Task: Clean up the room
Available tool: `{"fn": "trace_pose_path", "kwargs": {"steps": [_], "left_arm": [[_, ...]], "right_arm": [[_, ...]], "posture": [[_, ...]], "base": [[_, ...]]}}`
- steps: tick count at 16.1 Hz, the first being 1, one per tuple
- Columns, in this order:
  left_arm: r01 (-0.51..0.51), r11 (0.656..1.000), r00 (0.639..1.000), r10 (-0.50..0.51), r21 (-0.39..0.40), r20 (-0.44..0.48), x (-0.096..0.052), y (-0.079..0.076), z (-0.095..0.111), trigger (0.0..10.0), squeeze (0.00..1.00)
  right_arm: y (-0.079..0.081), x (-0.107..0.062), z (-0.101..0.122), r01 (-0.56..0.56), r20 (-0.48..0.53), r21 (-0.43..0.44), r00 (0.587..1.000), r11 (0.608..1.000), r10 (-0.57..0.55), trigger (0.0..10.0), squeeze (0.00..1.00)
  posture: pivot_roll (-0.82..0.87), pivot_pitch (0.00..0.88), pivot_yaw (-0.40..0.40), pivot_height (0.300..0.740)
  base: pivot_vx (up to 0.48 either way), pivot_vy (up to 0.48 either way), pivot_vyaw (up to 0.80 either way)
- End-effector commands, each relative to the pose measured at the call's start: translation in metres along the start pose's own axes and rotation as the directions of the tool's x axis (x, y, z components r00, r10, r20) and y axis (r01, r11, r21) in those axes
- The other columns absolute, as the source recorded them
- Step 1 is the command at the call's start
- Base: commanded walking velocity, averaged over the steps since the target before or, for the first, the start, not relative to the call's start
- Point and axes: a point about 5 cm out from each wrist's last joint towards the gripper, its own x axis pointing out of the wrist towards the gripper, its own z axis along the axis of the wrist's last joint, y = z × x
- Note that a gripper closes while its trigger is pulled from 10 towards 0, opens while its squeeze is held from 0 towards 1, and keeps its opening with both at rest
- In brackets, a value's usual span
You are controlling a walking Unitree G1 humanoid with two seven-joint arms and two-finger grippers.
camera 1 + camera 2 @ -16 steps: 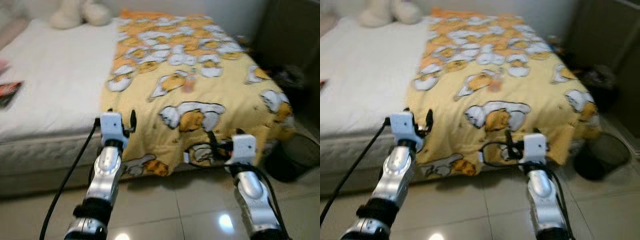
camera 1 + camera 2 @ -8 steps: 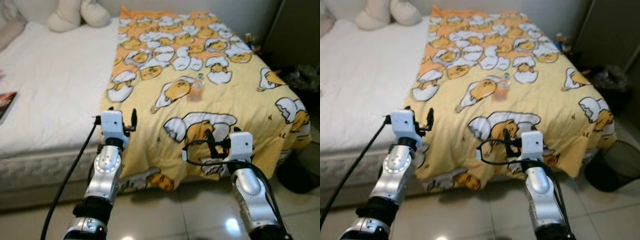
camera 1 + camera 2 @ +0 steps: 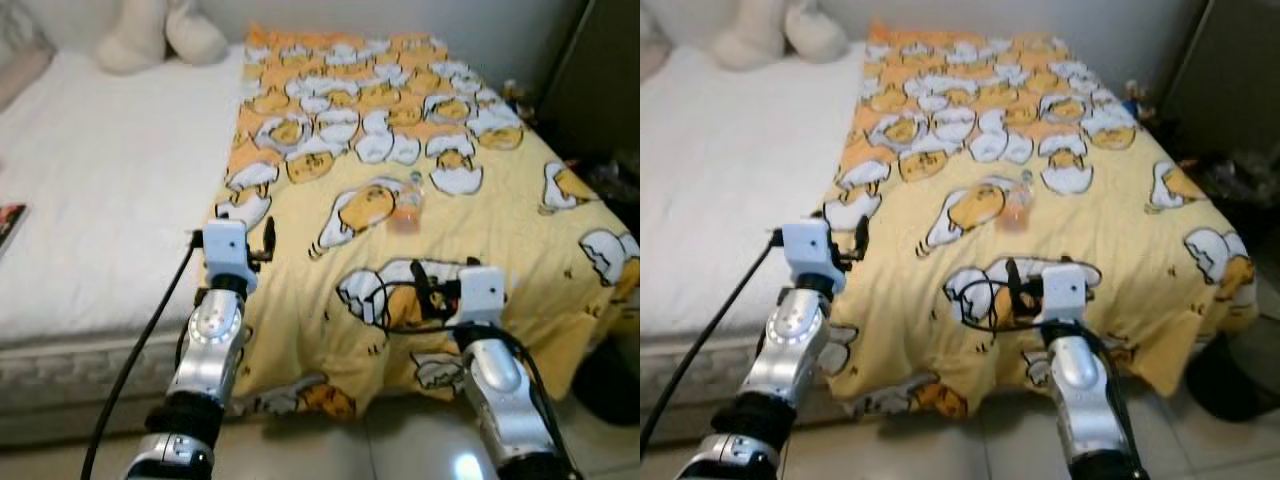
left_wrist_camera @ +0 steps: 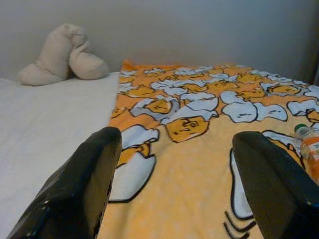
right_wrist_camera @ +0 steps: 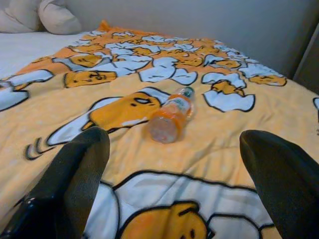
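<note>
Right gripper [image 5: 174, 149] spread wide, facing a clear plastic bottle [image 5: 172, 115] lying on the soft quilt [image 3: 420, 190].

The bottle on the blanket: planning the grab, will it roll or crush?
The bottle lies on its side, so a nudge may roll it, though the soft blanket should damp that. It looks like thin clear plastic, probably light and squeezable.

A yellow blanket printed with white-and-orange egg cartoons [image 3: 400, 150] fills the frame's centre. Upper left, a white bed sheet [image 3: 100, 180] and a cream plush toy [image 3: 160, 35]. An orange-tinted clear plastic bottle [image 5: 172, 117] lies mid-blanket.
</note>
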Motion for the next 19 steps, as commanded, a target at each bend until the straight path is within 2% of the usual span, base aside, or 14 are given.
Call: {"fn": "trace_pose_path", "kwargs": {"steps": [1, 17, 19], "left_arm": [[0.020, 1.000, 1.000, -0.020, -0.007, 0.011, 0.002, -0.008, 0.003, 10.0, 0.00], [0.020, 1.000, 1.000, -0.020, -0.007, 0.011, 0.002, -0.008, 0.003, 10.0, 0.00], [0.018, 1.000, 0.988, -0.018, -0.001, -0.150, -0.005, -0.012, -0.025, 10.0, 0.00]], "right_arm": [[-0.008, 0.000, 0.002, 0.024, 0.009, -0.012, 1.000, 1.000, -0.024, 10.0, 0.00], [-0.008, 0.000, 0.002, 0.024, 0.009, -0.012, 1.000, 1.000, -0.024, 10.0, 0.00], [-0.005, 0.010, 0.001, -0.027, -0.031, -0.001, 0.999, 1.000, 0.027, 10.0, 0.00]], "posture": [[-0.08, 0.000, 0.039, 0.740], [-0.08, 0.000, 0.039, 0.740], [-0.08, 0.000, 0.040, 0.740]], "base": [[0.461, 0.000, 0.00], [0.461, 0.000, 0.00], [0.000, -0.480, 0.00]]}}
